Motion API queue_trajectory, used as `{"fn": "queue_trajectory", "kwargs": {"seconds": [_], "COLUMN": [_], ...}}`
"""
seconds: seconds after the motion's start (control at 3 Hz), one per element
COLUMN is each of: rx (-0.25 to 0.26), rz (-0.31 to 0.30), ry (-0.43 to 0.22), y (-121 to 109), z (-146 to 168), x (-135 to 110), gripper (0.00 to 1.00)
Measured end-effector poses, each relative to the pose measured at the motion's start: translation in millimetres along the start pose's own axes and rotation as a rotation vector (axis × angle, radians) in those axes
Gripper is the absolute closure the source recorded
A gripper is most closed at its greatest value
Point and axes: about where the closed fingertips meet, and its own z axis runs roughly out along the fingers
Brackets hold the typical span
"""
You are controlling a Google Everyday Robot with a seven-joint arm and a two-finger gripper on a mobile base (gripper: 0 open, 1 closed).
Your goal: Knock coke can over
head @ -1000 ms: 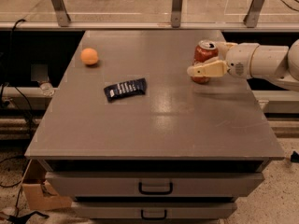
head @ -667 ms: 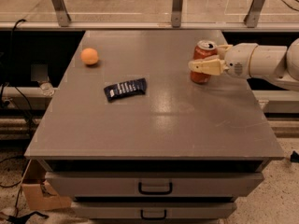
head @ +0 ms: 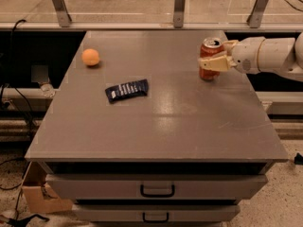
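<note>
The coke can (head: 209, 56) stands upright near the far right corner of the grey table (head: 189, 126), its silver top and pull-tab opening facing up. The white arm (head: 272, 56) reaches in level from the right edge of the view, and its pincer (head: 213, 54) sits right at the can. The pincer is closing: its tan fingers (head: 214, 63) are drawn in around the can, the nearer one crossing the front of the can about halfway up its red side, and the farther one showing behind the can's upper right rim. So the can lies between them. Whether either finger actually presses on the metal I cannot tell. An orange ball-like fruit (head: 90, 57) rests on the far left part of the table, well apart from the can. A flat dark blue snack wrapper (head: 127, 90) lies nearer the middle left, slightly askew, between the fruit and the table's centre. Under the tabletop, two drawers face the camera, the upper with a dark handle (head: 157, 190) and the lower with another handle (head: 155, 217). A cardboard box (head: 35, 195) sits on the floor at the lower left.
</note>
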Motion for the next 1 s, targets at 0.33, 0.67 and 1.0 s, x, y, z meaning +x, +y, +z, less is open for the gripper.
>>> {"fn": "queue_trajectory", "kwargs": {"seconds": [0.33,0.67,1.0], "rx": [-0.020,-0.087,-0.225], "rz": [-0.202,-0.416,-0.646], "ry": [0.105,0.243,0.409], "y": [-19.9,-27.2,-13.6], "z": [-7.0,-12.1,-17.5], "x": [-5.2,-2.3,9.5], "gripper": [1.00,1.00,1.00]}}
